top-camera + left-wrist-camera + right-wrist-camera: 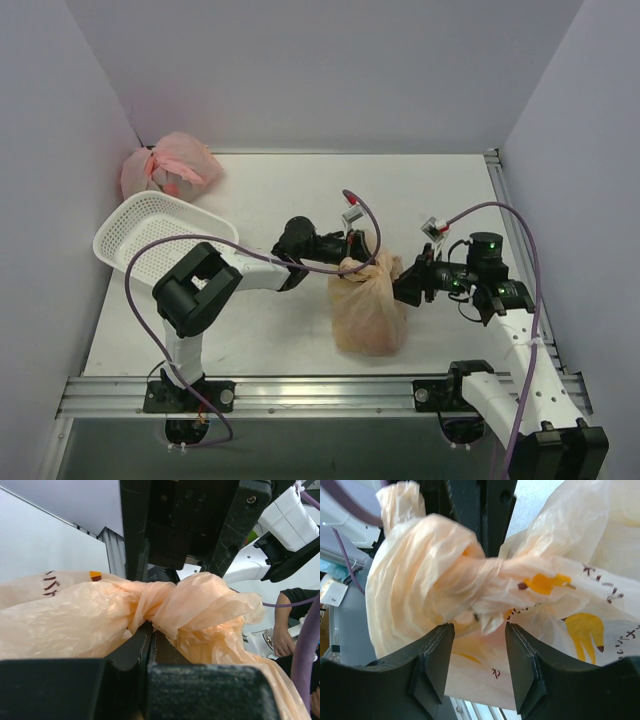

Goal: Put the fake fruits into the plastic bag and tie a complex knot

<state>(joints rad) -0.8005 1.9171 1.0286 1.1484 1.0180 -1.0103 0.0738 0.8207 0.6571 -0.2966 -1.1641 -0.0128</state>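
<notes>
Your left gripper [149, 635] is clamped flat on the twisted neck of the plastic bag [368, 308], right at the knot [150, 605]. Your right gripper [479, 640] stands half open just short of that knot, gripping nothing. The film looks thin, soft and slippery, so pinch the bunched tail beside the knot.

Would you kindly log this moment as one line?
plastic bag: knotted | left end effector: shut on plastic bag | right end effector: open, facing knot
</notes>
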